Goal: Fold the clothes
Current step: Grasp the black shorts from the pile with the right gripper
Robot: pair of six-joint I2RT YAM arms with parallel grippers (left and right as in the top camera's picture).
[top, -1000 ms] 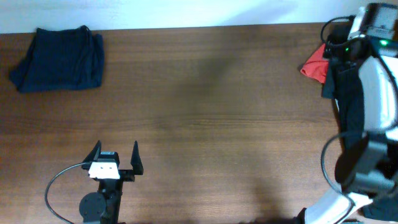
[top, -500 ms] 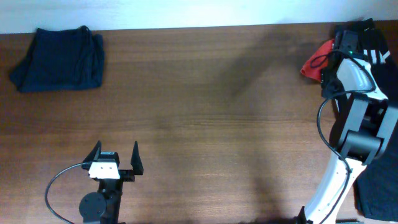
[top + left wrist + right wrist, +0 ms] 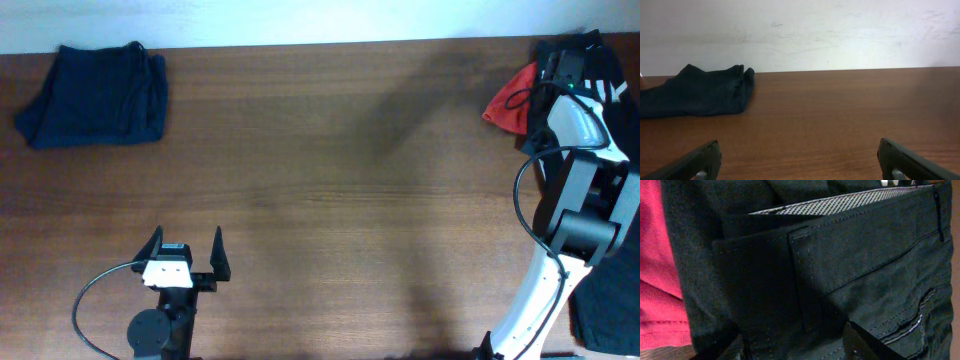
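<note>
**Right arm over the heap at the far right corner, picking the next garment**

At the far left corner of the bench [image 3: 330, 200] lies the navy piece [image 3: 95, 95], a loose bundle well apart from everything else. Near the front edge, left of centre, the left pincer [image 3: 187, 240] sits low and level with its fingers spread wide and nothing between them. It points across the bare wood toward the back wall and takes no part for now.

On the right, the red-orange piece [image 3: 508, 100] pokes out from the left side of a dark heap at the far right corner. The right arm [image 3: 575, 130] stretches from the front edge to that heap, with its wrist tipped down over the cloth. In the wrist view the right pincer [image 3: 800, 347] is just above the black shorts [image 3: 840, 270], its two tips apart at the bottom edge and not clenched on anything. A pocket edge, a belt loop and a checked lining show on the shorts, and the red-orange cloth lies beside them on the left.

The step in hand looks like seizing one garment to drag it to the middle. To do it well, the tips should bite a single layer at a firm edge such as the waistband. They should keep clear of the red-orange cloth, so that only one garment comes away. Whether the shorts lie over or under their neighbours cannot be told here.
</note>
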